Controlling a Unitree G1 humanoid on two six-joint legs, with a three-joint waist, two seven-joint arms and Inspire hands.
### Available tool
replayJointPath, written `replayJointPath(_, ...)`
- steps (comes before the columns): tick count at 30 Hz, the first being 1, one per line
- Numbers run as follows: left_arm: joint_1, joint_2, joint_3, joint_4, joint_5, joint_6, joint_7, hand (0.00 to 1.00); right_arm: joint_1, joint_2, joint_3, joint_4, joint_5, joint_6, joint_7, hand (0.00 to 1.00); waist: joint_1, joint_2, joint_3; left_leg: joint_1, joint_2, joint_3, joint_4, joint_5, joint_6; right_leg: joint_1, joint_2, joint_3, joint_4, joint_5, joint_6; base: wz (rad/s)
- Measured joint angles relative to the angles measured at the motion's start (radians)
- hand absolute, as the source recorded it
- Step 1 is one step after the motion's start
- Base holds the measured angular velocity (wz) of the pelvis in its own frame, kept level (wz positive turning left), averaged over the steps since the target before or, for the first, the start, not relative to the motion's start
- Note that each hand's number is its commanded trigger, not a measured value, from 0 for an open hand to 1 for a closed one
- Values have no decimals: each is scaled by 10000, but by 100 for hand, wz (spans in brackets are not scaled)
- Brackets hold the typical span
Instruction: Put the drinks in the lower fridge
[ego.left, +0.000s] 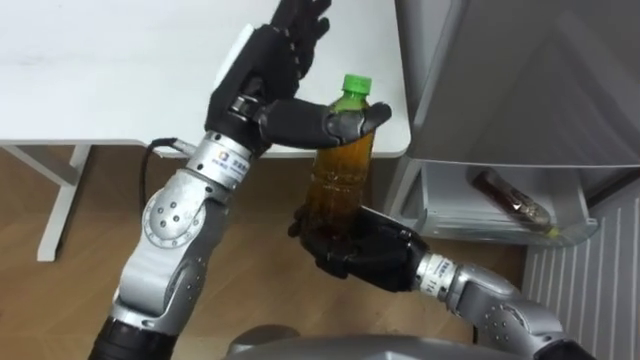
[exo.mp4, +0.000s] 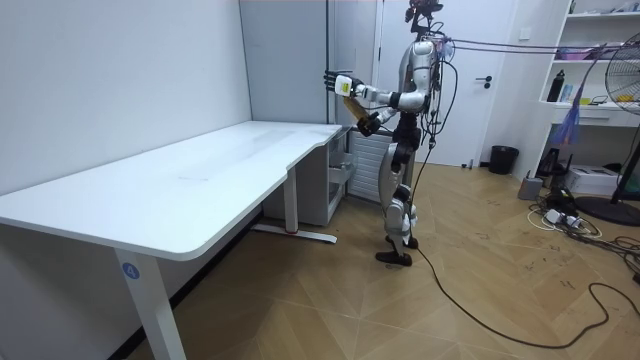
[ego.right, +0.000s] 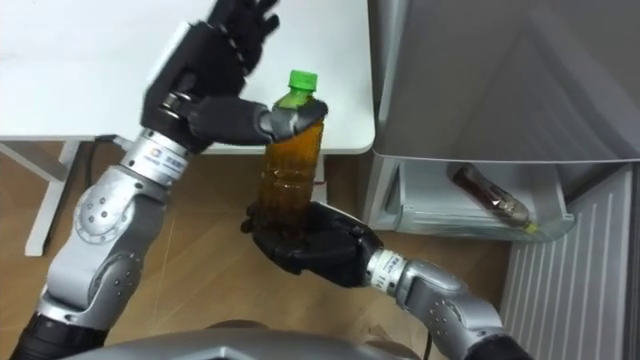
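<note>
Wooden floor (exo.mp4: 480, 290) underfoot; standing upright on both feet at the far end of the long white tabletop (exo.mp4: 200, 175), just beside the tall grey fridge (ego.left: 520, 80), both arms raised before the chest.

Seen from the head: tabletop's rounded corner just right of centre, fridge at the right. Low on the fridge, a pale shelf (ego.left: 470, 228) with a raised rim, jutting out near the tabletop's corner. Lying on its side in that shelf, slanting across it, a dark bottle (ego.left: 512, 202).

Held in the air at the tabletop's edge, left of its corner: the drink bottle (ego.left: 342, 165), upright, filled with amber liquid, not yet in the fridge.

Below it, the right hand (ego.left: 365, 250), reaching in from lower right, palm up, fingers curled round the bottle's base and grasping it.

Above, the left hand (ego.left: 270, 60), reaching in from lower left, fingers straight and pointing upward away from the bottle, not clenched. Thumb stretched sideways across the bottle's shoulder, touching it just under the cap.

Smallest, on top of the neck: the green cap (ego.left: 356, 86), showing above the thumb.
</note>
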Motion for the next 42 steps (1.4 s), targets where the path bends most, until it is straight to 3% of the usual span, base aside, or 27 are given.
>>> replayJointPath(10,0,49,684,0,36,-161,80,0,215,87,-631,-22,-5,-1,88,100,213,-119,13,150,1,-15,10,-1,0,138,-15,-54,-10,1,0,0)
replayJointPath(13,0,67,1088,-106,59,-175,337,0,353,88,-934,-197,-58,-1,89,100,185,-48,4,131,-8,-46,46,-1,1,148,-33,-211,-12,3,4,2)
replayJointPath(18,1,67,1665,-157,96,-568,997,0,482,19,-1408,-193,-71,-55,87,100,223,154,-36,93,-9,-15,14,-1,1,166,-29,-220,-10,3,5,1)
replayJointPath(22,37,28,2476,-328,127,-801,1594,0,863,85,-1927,-183,-327,-211,86,100,274,204,-51,92,2,-28,16,-1,0,172,-12,-224,-13,3,5,0)
replayJointPath(28,213,29,3930,-276,129,-1146,2864,0,1595,88,-2704,-188,-661,-267,-148,100,700,271,-9,417,-11,-14,-156,6,2,391,-14,-209,-22,-1,10,-3)
replayJointPath(34,897,23,4644,689,746,-1283,4285,0,1677,153,-2932,-261,-877,-268,-259,100,1047,289,-25,481,-21,-31,-178,10,-5,472,-8,-255,-175,-1,11,0)
replayJointPath(37,1058,21,4655,1963,731,-1286,4828,0,1753,232,-2909,-435,-1106,-266,-492,100,1275,321,-44,566,-24,-30,-235,19,-15,466,-10,-273,-174,-3,12,0)
replayJointPath(42,1608,2,4293,4233,481,-1252,5592,0,1754,428,-2728,-505,-1150,-242,-887,100,1303,161,-118,614,-12,-23,-328,41,-35,453,3,-272,-193,-6,13,0)
